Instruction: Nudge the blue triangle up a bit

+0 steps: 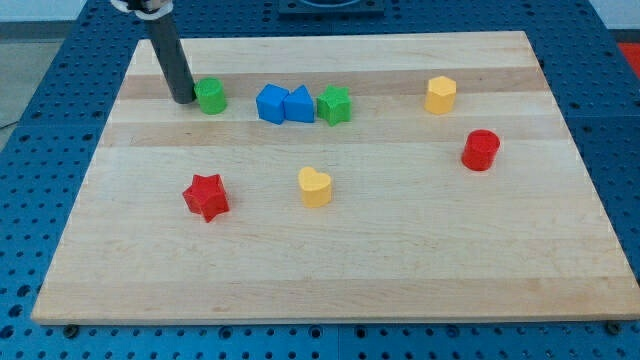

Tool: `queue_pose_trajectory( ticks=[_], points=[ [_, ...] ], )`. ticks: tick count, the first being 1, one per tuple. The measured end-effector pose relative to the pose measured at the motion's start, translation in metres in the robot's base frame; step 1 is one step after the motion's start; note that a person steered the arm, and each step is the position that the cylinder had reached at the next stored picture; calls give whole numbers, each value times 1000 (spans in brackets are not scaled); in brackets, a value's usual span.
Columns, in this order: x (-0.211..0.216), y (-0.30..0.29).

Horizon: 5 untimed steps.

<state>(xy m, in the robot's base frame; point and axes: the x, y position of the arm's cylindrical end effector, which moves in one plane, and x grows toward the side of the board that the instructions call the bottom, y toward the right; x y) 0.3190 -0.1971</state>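
Pale wooden board point(330, 270) on blue pegboard point(40, 90); my bare tip point(183, 100) grasps nothing, beside green cylinder point(210, 96).

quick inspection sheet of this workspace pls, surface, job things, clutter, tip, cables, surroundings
surface: pale wooden board, flat, blocks spread over its upper and middle parts.
job's things: blue triangle in the upper row, touching a blue block on the view's left and a green star on the view's right.
clutter: green block, yellow block, red cylinder, yellow heart, red star.
grippers: none fitted; my tip is down on the board right beside the green block's left side, well to the view's left of the blue triangle.
cables: nothing seen.
surroundings: blue perforated table around the board.
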Motion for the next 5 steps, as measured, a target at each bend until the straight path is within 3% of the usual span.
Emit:
queue_pose_trajectory(
  ticks=[3, 5],
  points=[
    [0, 33],
    [2, 20]
  ],
)
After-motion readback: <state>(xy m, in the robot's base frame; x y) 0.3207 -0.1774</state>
